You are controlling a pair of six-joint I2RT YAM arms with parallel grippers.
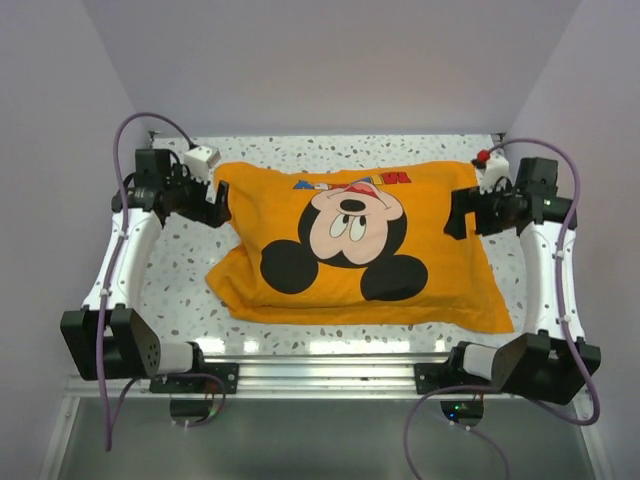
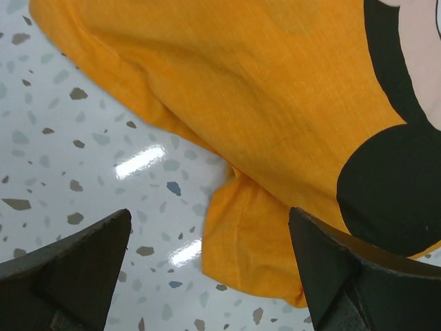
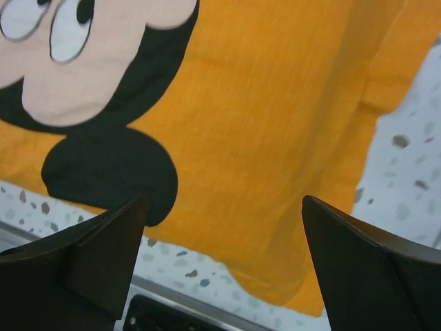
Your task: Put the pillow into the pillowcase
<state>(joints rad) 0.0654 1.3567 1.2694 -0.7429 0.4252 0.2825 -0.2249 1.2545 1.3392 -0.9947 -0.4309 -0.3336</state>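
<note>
Seemingly I am wrapping up: the plump orange-yellow Mickey-print cloth pillowcase (image 1: 350, 250) is lying on the speckled bench (image 1: 180, 290), pillow unseen, presumably inside, while my left hand (image 1: 221, 205) and right hand (image 1: 457, 213) are hovering agape at its ends, needing only retreat.

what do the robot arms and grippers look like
The left arm and right arm match: white links, black joints and bases, a purple cable looping off each. The left gripper and right gripper are black with broad wedge-shaped fingers.
</note>
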